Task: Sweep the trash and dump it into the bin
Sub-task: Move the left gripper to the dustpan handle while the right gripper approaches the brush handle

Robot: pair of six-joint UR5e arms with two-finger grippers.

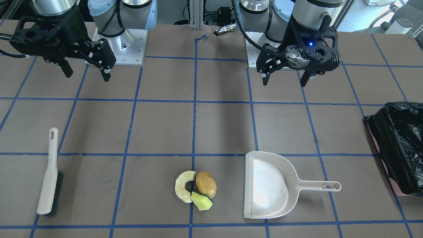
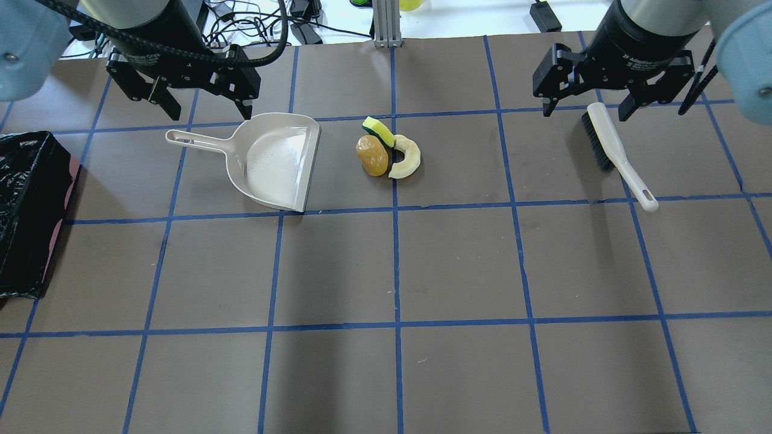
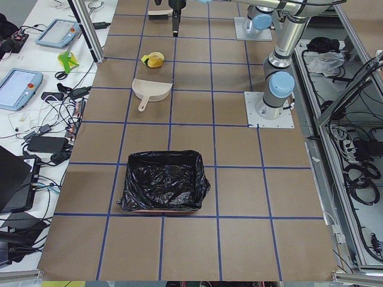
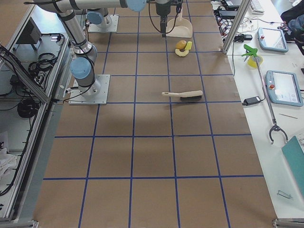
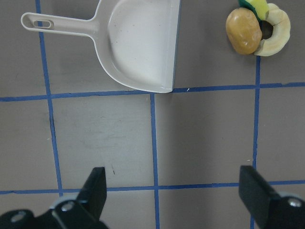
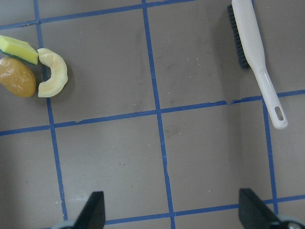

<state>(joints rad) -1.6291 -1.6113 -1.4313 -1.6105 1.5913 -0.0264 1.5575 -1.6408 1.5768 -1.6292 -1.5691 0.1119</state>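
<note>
The trash lies in one cluster on the brown table: a cream crescent slice (image 1: 182,186), a brown-yellow potato lump (image 1: 206,183) and a yellow wedge with a green edge (image 1: 201,201). The cluster also shows in the overhead view (image 2: 372,156). The bin (image 1: 400,145), pink with a black bag, stands at the table's left end (image 2: 27,211). My left gripper (image 2: 211,114) is open and empty, raised above the table on the robot's side of the beige dustpan (image 2: 274,160). My right gripper (image 2: 585,113) is open and empty, raised on the robot's side of the brush (image 2: 609,144).
The dustpan (image 1: 267,185) lies flat, its open mouth facing the trash and its handle pointing toward the bin. The brush (image 1: 49,175) lies on its side with dark bristles. Blue tape lines grid the table.
</note>
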